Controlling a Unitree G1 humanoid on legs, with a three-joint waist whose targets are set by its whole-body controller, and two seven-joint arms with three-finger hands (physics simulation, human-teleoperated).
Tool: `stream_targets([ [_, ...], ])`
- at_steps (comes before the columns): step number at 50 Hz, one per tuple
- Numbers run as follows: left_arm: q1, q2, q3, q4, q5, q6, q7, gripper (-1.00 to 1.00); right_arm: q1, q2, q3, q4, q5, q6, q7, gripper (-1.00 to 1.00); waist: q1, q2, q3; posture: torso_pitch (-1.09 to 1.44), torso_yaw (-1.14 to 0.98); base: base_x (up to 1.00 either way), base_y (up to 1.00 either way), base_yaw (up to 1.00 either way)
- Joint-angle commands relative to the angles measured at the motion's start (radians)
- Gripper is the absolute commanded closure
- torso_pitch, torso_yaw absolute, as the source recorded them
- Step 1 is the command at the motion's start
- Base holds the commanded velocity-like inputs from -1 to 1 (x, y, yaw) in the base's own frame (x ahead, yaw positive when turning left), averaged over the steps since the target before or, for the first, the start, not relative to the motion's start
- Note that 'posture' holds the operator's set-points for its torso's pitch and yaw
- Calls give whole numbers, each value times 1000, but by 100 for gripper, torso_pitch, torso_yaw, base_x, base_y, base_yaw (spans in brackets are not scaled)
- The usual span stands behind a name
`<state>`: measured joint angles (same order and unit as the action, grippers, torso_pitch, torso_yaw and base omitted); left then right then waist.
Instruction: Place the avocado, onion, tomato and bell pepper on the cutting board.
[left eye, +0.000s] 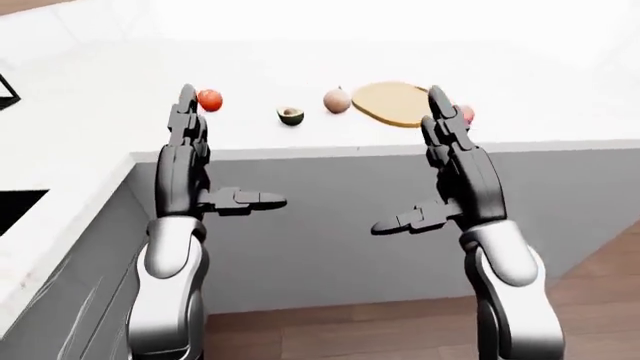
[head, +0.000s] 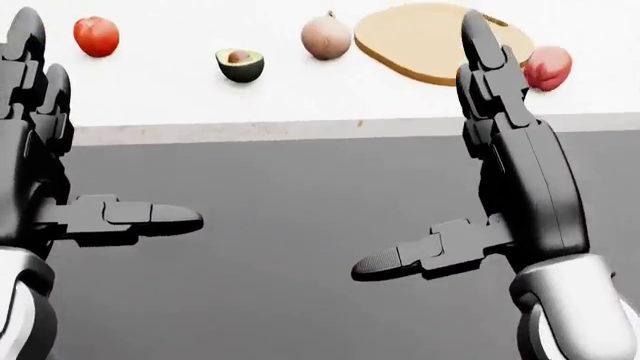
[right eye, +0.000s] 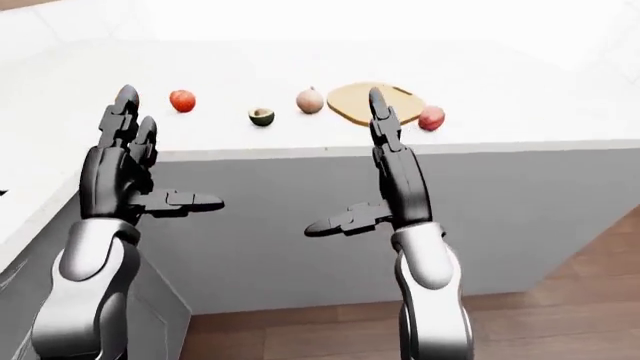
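**Board empty; nothing placed yet**

Left-eye view: tomato (left eye: 209, 100), avocado (left eye: 290, 115) and onion (left eye: 337, 100) lie in a row on the surface (left eye: 90, 161), left of the board (left eye: 395, 103). None is on it.

Head view: left hand (head: 60, 172) and right hand (head: 490, 187) are both spread, grasping nothing, below the surface edge. The pepper (head: 547, 67) sits just right of the board.

Right-eye view: clear room between items; all four remain to be moved.
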<state>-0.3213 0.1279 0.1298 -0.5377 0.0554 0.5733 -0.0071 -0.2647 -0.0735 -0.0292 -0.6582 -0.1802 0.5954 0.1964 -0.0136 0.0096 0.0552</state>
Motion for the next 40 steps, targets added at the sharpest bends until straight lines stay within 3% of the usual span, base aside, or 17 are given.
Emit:
stream_targets([
  [1,-22,1,-8,-25,2,-32,-3,-100,-13,-5,-12,-11,-1,-20,-5,-100,-4,12,-10,0,0,59,20,0],
  [4,-24,0,-6,-26,2,-31,-5,-100,-6,-4,-14,-25,1,-18,-4,-100,-1,14,-14,0,0,59,13,0],
  [8,-21,-2,-7,-20,4,-40,-3,-100,-7,-4,-9,-16,2,-34,-6,-100,4,37,-19,0,0,58,0,0],
  [13,-22,-2,-10,-18,9,-43,-4,-100,-4,-2,-9,-3,6,-50,-8,-100,21,36,-29,0,0,58,0,0],
  [21,-28,-1,-1,-13,9,-45,7,-100,2,-7,1,-26,-13,-46,3,-100,29,-18,-57,0,0,48,0,0],
  [22,-27,0,1,-16,7,-44,9,-100,-4,-7,7,-22,-21,-57,6,-100,18,-11,-27,0,0,18,25,0],
  [23,-26,1,1,-19,7,-43,10,-100,-11,-4,11,-18,-23,-60,10,-100,25,-47,-11,0,0,12,26,0],
  [24,-25,2,2,-21,6,-42,10,-100,-9,-3,12,-23,-27,-59,13,-100,16,-53,-37,0,0,10,27,0],
  [25,-26,5,10,-22,4,-42,12,-100,-11,10,-1,-30,-6,-74,8,-100,21,-61,-28,0,0,0,0,0],
  [27,-22,12,19,-27,-1,-38,11,-100,-15,4,-7,-36,-1,-74,2,-100,16,-52,-35,0,0,0,0,0],
  [29,-22,18,28,-39,-7,-27,12,-100,-14,3,-11,-41,3,-77,-4,-100,9,-47,-16,0,0,0,0,0],
  [31,-20,22,33,-40,-9,-27,15,-100,-22,0,-5,-37,-1,-81,-6,-100,8,-33,-15,0,0,0,0,0],
  [34,-24,29,40,-47,-14,-17,16,-100,-43,-3,-9,-28,-2,-80,-8,-100,16,28,-44,0,0,0,0,0],
  [35,-26,32,44,-50,-17,-12,17,-100,-52,-4,-13,-28,2,-76,-10,-100,3,22,-54,0,0,0,0,0],
  [36,-29,36,48,-51,-18,-9,17,-100,-60,-11,-14,-20,-7,-73,-13,-100,8,10,-42,0,0,0,0,0],
  [38,-34,43,56,-63,-24,5,17,-100,-70,-12,-21,-23,-2,-69,-14,-100,16,33,-40,0,0,0,0,0],
  [40,-34,54,67,-84,-28,26,15,-100,-73,-19,-16,-31,-11,-76,-10,-100,19,28,-39,0,0,0,0,0],
])
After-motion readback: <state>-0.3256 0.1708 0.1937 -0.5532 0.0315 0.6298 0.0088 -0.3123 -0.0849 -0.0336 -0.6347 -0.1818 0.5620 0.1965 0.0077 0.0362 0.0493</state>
